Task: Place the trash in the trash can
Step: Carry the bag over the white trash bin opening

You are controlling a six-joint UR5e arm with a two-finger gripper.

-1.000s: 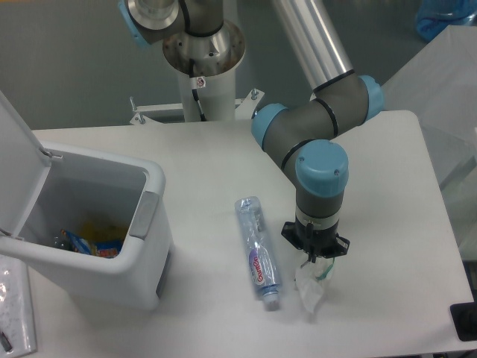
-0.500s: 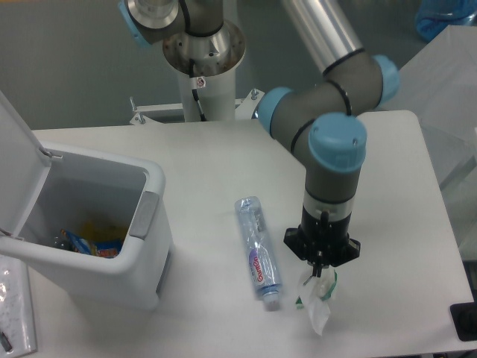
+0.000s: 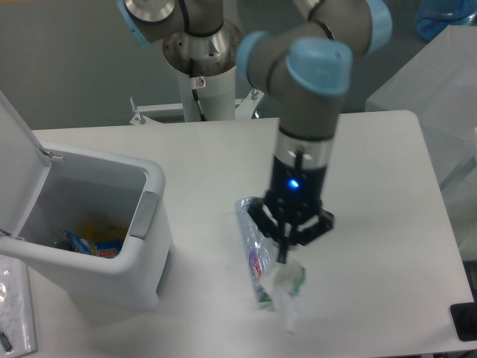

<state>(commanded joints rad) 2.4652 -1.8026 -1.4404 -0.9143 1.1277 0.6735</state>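
Observation:
My gripper (image 3: 283,257) hangs above the table, shut on the crumpled clear-white wrapper with green marks (image 3: 286,289), which dangles below its fingers. Under and just left of it the flattened clear plastic bottle (image 3: 253,250) lies on the table, its lower end partly covered by the wrapper. The white trash can (image 3: 145,224) stands at the left with its flip lid (image 3: 19,164) raised; coloured scraps lie inside.
The arm's base column (image 3: 201,67) rises at the back of the table. A clear flat item (image 3: 15,306) lies at the front left corner beside the can. A dark object (image 3: 466,321) sits at the right front edge.
The gripper has lifted and carried the wrapper leftward, from right of the bottle to over the bottle's lower end. The bottle and the can have stayed put.

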